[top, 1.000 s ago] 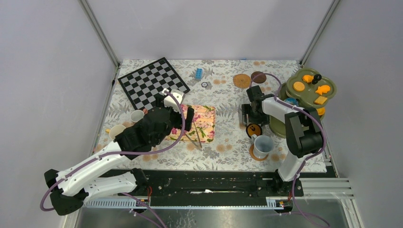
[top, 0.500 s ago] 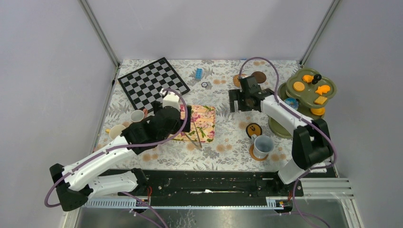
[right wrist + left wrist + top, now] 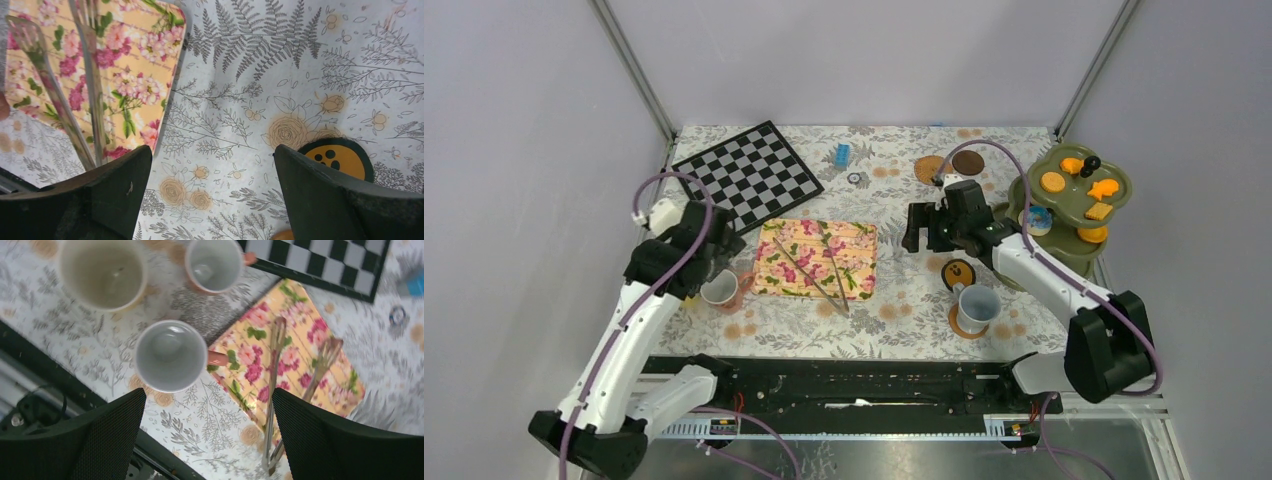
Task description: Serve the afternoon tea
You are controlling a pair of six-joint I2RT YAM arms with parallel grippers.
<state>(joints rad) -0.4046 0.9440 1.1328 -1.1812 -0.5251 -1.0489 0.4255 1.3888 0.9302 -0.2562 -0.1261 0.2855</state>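
grey-blue mug: sitting upright on a brown coaster at the near right, staying where it was a second ago.
left gripper: hanging with fingers spread wide and gripping nothing; a second ago it was covering the floral mat's left edge, now it is hovering left of the mat, over three mugs.
near small mug: standing upright just off the mat's near-left corner, its handle reaching the mat's edge.
far small mug, cream mug: standing upright behind it, each apart from the others.
yellow disc with a black rim: lying flat just beyond the grey-blue mug, not shifting.
floral mat: now showing whole, metal tongs lying across it.
right gripper: fingers spread wide, carrying nothing; having risen off the disc, now hovering farther out between mat and disc.
green tiered stand: carrying orange pastries at the far right.
far coasters: lying flat beyond the right gripper.
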